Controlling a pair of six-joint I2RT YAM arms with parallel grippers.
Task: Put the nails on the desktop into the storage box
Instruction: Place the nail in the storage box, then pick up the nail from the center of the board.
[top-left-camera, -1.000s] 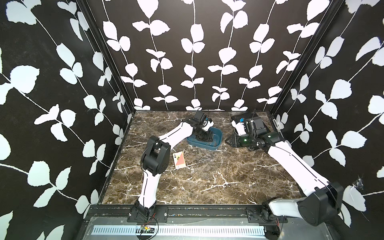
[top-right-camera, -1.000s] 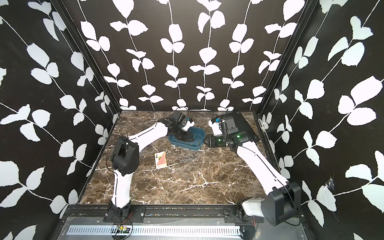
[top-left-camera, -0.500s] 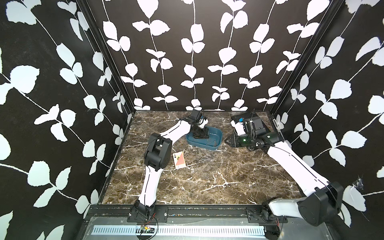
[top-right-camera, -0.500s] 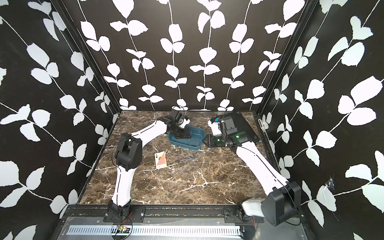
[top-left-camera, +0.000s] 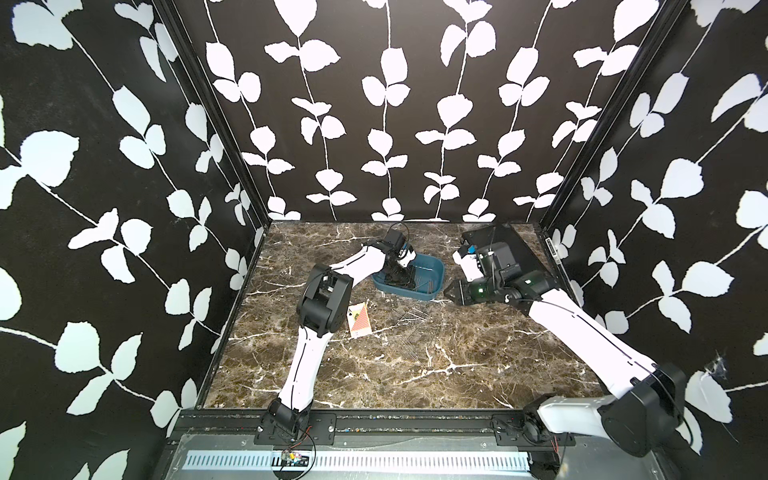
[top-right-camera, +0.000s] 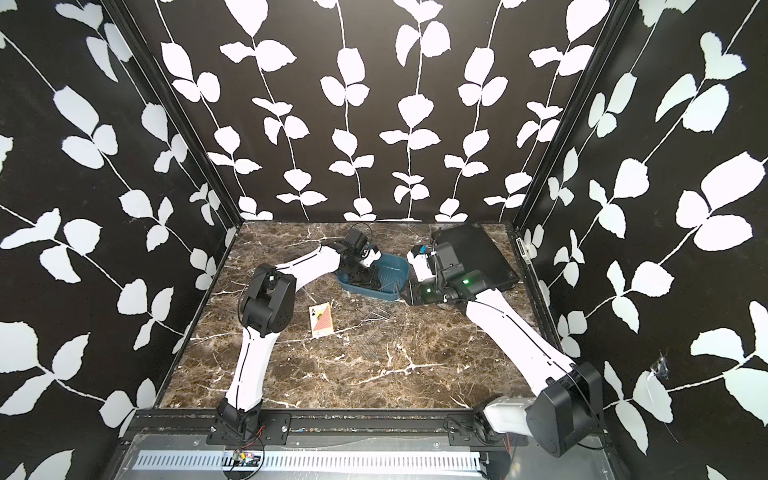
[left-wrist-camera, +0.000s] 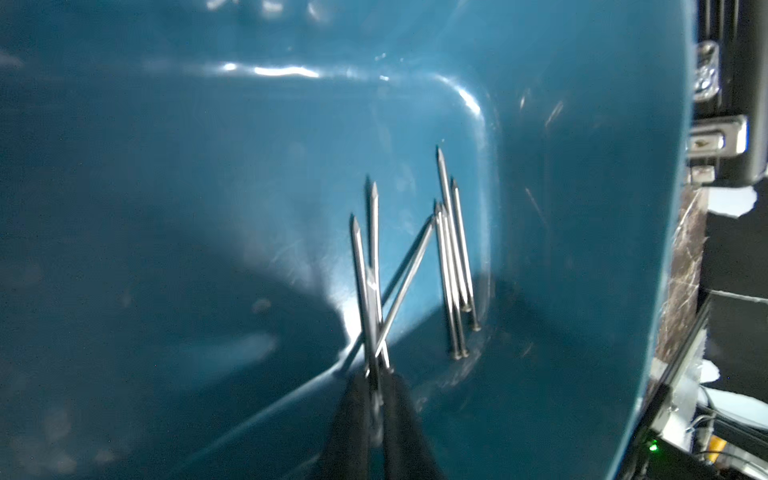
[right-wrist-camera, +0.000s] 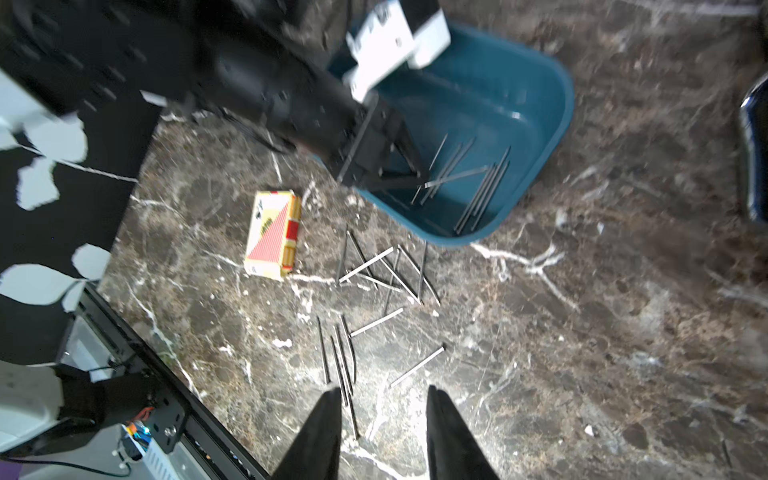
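Red card box — beside loose nails

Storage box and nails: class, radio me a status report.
Left gripper in storage box, shut on a few nails. Right gripper open above desktop nails. Card box beside them, not blocking.

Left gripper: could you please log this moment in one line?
left gripper: nails pinched inside storage box; right gripper: open; more nails on desktop
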